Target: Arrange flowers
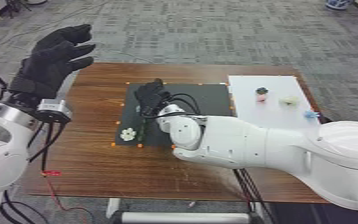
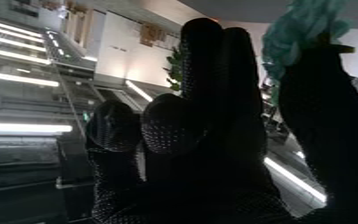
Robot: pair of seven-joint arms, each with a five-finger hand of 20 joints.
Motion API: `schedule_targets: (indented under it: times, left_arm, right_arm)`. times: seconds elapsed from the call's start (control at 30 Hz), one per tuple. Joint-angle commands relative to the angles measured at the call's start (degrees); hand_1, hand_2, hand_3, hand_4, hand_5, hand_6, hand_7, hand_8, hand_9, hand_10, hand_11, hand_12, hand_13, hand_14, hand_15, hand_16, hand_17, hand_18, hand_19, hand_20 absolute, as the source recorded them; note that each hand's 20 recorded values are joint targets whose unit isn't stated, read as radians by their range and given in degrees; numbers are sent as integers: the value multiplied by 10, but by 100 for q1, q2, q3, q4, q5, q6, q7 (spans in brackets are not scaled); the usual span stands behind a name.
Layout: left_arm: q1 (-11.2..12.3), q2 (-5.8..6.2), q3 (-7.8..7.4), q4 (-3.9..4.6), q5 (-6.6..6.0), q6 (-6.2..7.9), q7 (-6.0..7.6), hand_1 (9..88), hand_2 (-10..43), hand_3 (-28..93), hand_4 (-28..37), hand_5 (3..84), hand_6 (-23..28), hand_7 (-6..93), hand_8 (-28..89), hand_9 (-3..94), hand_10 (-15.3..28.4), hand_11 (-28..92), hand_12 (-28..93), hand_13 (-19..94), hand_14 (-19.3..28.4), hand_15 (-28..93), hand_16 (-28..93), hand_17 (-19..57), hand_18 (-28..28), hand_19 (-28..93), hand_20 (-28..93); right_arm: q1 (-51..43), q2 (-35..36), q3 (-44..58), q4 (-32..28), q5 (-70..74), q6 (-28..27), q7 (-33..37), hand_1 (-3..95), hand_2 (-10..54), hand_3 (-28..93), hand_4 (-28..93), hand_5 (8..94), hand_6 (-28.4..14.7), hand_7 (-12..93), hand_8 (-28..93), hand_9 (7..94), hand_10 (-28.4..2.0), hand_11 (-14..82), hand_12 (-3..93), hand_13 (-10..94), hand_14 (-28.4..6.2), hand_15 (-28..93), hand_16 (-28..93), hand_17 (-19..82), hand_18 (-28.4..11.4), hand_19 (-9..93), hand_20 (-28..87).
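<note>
In the head view, can see a white flower [image 1: 127,134] at the near left corner of a dark mat [image 1: 213,95], on the tabletop [image 1: 104,172], nearer than the right hand [image 1: 151,94] and a little to its left. Apart from the hand; beside a dark green stem [image 1: 141,131] running toward the glove. At the tabletop's far right corner, on a white board [image 1: 246,115], can see a pink flower [image 1: 261,98] beside a dark one, then a cream flower [image 1: 288,100], then a blue flower [image 1: 311,114] closest to the right edge. All well apart from the right hand.

From the right wrist, can make out a teal flower [image 2: 300,35] alongside the thumb, plus green leaves [image 2: 174,70] past the fingers. Looks loosely unfolded, fingers partly straight, partly bent; can't tell whether touching the teal petals.

Can see the left hand [image 1: 55,60] raised by the tabletop's far left corner, relaxed and unclenched.
</note>
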Motion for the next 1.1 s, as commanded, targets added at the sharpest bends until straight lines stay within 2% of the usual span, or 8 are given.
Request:
schedule_targets:
  times: [0.03, 0.3, 0.4, 0.47, 0.6, 0.73, 0.8, 1.1]
  left_arm:
    - [7, -33, -40, -22, -5, -13, 14, 257, -53, 707, -246, 226, 13, 287, -131, 170, 85, 225, 194, 107, 110, 383, -14, -106, 199, 390, 94]
    - [-1, -46, -38, -18, 4, -14, 12, 255, -52, 709, -244, 219, 9, 293, -132, 165, 78, 214, 205, 105, 102, 345, 7, -110, 197, 378, 102]
    - [15, -49, -55, -23, 4, -7, 5, 255, -52, 709, -243, 217, 7, 296, -134, 164, 77, 208, 211, 106, 101, 336, 23, -111, 196, 374, 106]
    - [16, -57, -58, -20, 6, -12, 3, 254, -53, 711, -242, 215, 7, 300, -135, 164, 77, 206, 213, 104, 102, 333, 26, -111, 196, 372, 107]
    - [19, -58, -56, -22, 2, -10, 6, 255, -53, 712, -244, 213, 5, 302, -136, 163, 74, 200, 217, 104, 102, 326, 31, -112, 197, 371, 110]
    - [16, -52, -49, -20, -2, 4, 9, 254, -52, 712, -243, 212, 4, 302, -136, 162, 73, 197, 220, 102, 102, 323, 34, -113, 197, 371, 111]
    - [25, -53, -52, -21, -2, 16, 13, 253, -51, 711, -242, 210, 3, 303, -136, 161, 71, 193, 222, 101, 101, 316, 36, -115, 197, 371, 112]
    - [331, -139, -287, -114, -3, 63, 42, 246, -47, 704, -231, 207, 3, 284, -118, 158, 78, 165, 236, 85, 121, 329, 36, -126, 208, 398, 106]
  right_arm:
    - [7, 25, 151, -77, -89, -123, 29, 292, -95, 888, -283, 664, 28, 276, -163, 723, -72, 319, 258, 694, -54, 808, 319, 363, -224, 922, 594]
    - [-13, 19, 199, -58, -103, -185, 39, 305, -95, 837, -283, 657, 24, 271, -160, 715, -76, 316, 253, 691, -53, 808, 318, 361, -222, 921, 594]
    - [-25, 30, 220, -62, -106, -170, 47, 449, -95, 626, -283, 657, 24, 269, -159, 715, -76, 316, 251, 692, -54, 810, 313, 361, -222, 920, 594]
    - [-26, 35, 229, -60, -94, -120, 61, 604, -95, 301, -283, 656, 23, 268, -158, 714, -76, 315, 252, 693, -53, 809, 314, 360, -222, 920, 595]
    - [-9, 38, 208, -70, -91, -71, 107, 656, -95, -96, -59, 655, 24, 252, -142, 710, -75, 307, 259, 682, -49, 814, 318, 347, -206, 912, 612]
    - [-14, 46, 219, -74, -135, 24, 125, 641, -95, 84, -171, 656, 24, 265, -155, 714, -77, 313, 252, 692, -51, 812, 312, 360, -219, 921, 597]
    - [-9, 85, 276, -130, -104, 107, 146, 592, -95, 310, -267, 657, 23, 268, -158, 716, -77, 315, 250, 695, -51, 811, 310, 365, -222, 925, 590]
    - [-145, 660, 856, -982, -101, -36, -93, 330, -95, 839, -283, 648, 24, 277, -160, 707, -82, 323, 262, 685, -55, 812, 318, 358, -219, 923, 589]
